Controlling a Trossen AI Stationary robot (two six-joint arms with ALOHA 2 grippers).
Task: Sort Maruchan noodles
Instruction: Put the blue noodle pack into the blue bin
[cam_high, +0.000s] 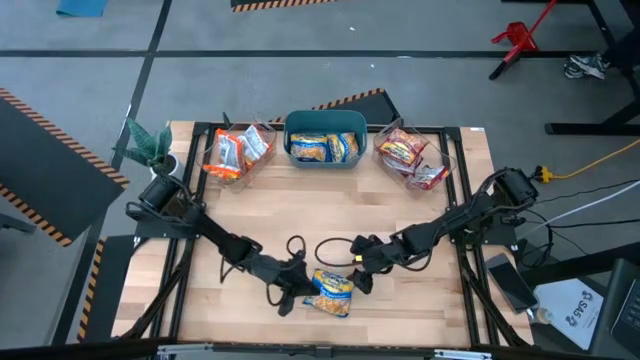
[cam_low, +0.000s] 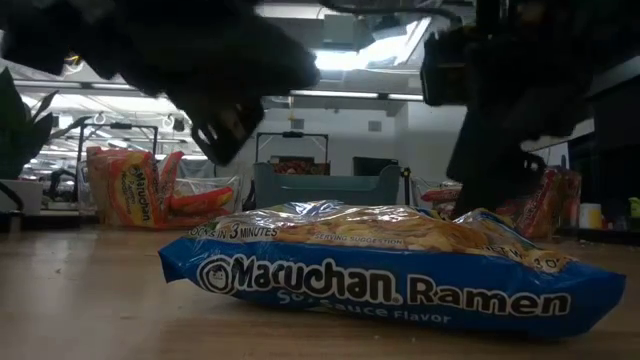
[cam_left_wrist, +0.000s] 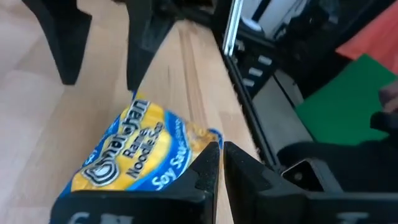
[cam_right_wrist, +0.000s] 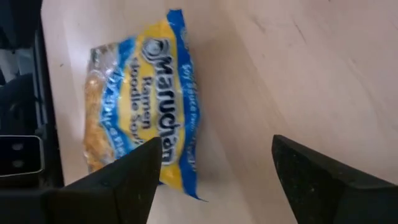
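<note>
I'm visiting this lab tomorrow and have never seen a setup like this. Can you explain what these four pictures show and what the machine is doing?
Two dark robot arms work at a wooden table. One picture looks straight down, one looks level across the tabletop, and the other two come from cameras on each arm's wrist.

Near the front edge lies a blue and yellow Maruchan ramen packet. The left gripper hovers above the packet's edge with its jaws almost together; they hold nothing. The right gripper hovers just beside the packet with its jaws wide open, holding nothing.

Along the back stand a teal bin with blue packets, flanked by two clear containers, the left container with orange packets and the right container with red ones.
</note>
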